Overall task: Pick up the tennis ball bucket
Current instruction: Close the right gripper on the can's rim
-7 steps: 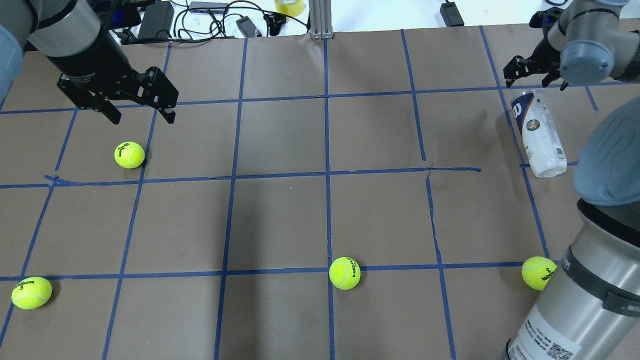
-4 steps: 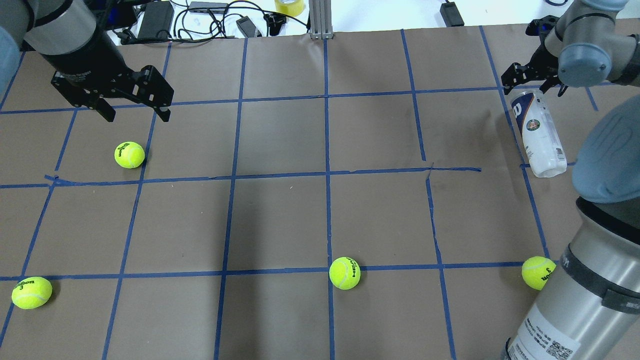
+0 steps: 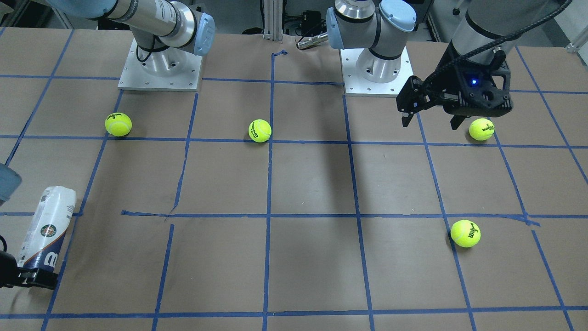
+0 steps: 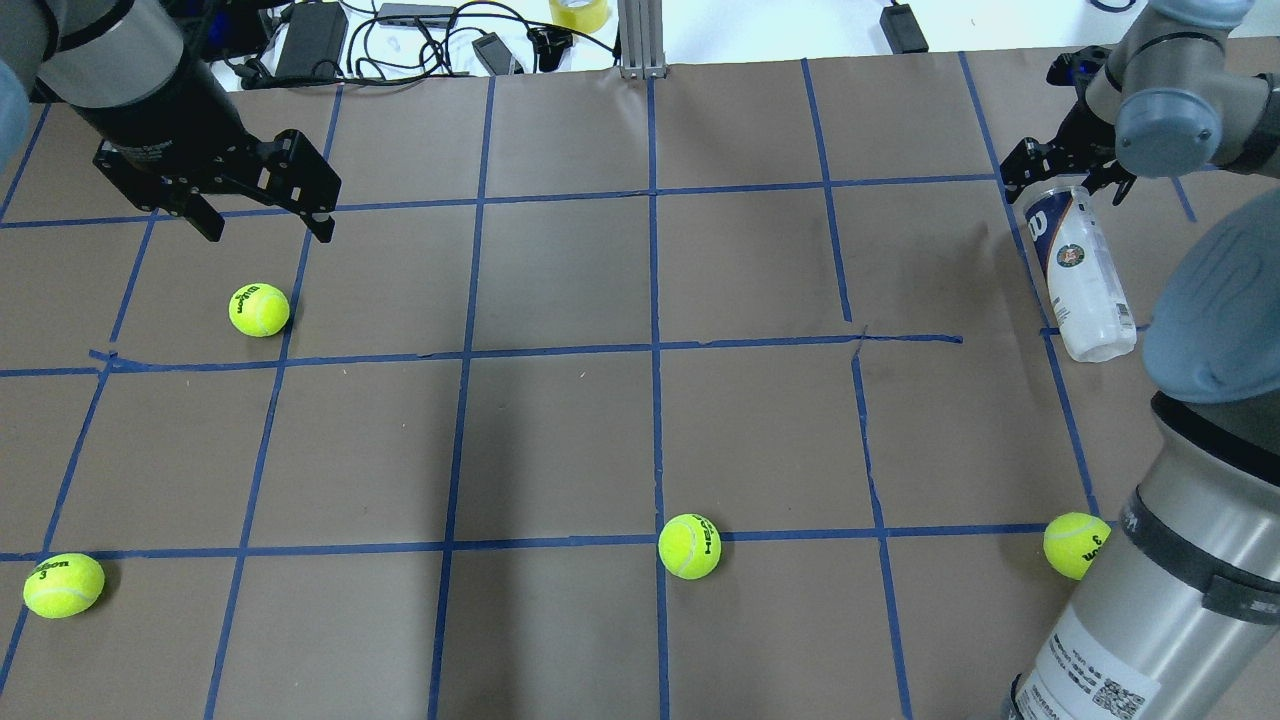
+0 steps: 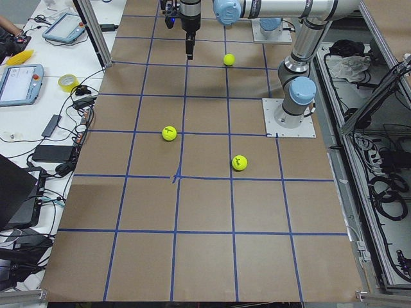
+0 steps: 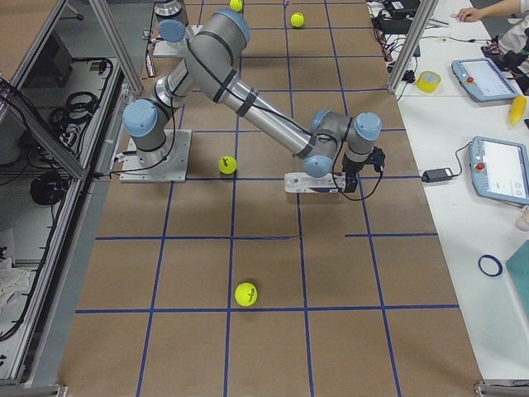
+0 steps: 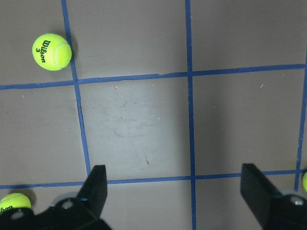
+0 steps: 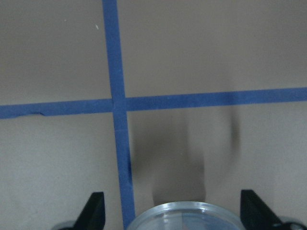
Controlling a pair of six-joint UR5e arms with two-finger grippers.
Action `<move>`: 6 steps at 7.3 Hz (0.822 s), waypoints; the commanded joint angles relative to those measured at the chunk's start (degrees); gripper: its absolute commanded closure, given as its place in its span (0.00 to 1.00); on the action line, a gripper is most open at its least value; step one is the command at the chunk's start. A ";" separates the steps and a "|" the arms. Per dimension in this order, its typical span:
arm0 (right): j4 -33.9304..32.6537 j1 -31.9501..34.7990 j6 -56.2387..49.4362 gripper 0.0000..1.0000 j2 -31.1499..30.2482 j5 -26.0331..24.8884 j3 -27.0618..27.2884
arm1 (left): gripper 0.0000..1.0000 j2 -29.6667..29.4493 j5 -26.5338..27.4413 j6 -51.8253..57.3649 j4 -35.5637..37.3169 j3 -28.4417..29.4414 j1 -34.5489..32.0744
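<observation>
**Item 1.** Tennis ball bucket [image 4: 1078, 270]: clear plastic cylinder with a white label, a round emblem and a navy band. It lies on its side on the brown paper surface [image 4: 560, 440], which is gridded with blue tape. The navy end points away from the robot's base and the clear end points toward it.

**Item 2.** Right tool [image 4: 1065, 190]: black, two-fingered, low over the bucket's navy end. The fingers are spread wide, one on each side of the bucket. In the right wrist view the bucket's round rim sits between them. Whether either finger touches the bucket cannot be told.

**Item 3.** Left tool [image 4: 268, 235]: black, two-fingered, well apart from the bucket on the robot's left side of the surface. It hangs above the paper with the fingers spread wide and nothing between them.

**Item 4.** Yellow-green tennis balls, four, all resting on the surface:
- First ball [image 4: 1075, 546]: nearest the bucket, beyond its clear end, beside the right arm's grey link.
- Second ball [image 4: 689, 546]: farther from the bucket, toward the robot's left.
- Third ball [image 4: 259, 309]: well apart from the bucket, near the left tool.
- Fourth ball [image 4: 63, 585]: farthest from the bucket.
</observation>
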 commanded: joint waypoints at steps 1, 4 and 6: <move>0.04 0.07 -0.07 0.00 -0.99 -0.38 -1.53 | 0.00 -0.04 -0.03 0.01 0.07 -0.03 0.00; 1.27 -0.10 -0.07 0.00 -1.17 -0.20 1.79 | 0.00 -0.04 -0.03 0.01 -0.02 -0.12 0.00; 1.36 -0.19 -0.33 0.00 -1.43 -2.03 2.15 | 0.00 0.05 -0.03 0.01 -0.02 -0.12 0.09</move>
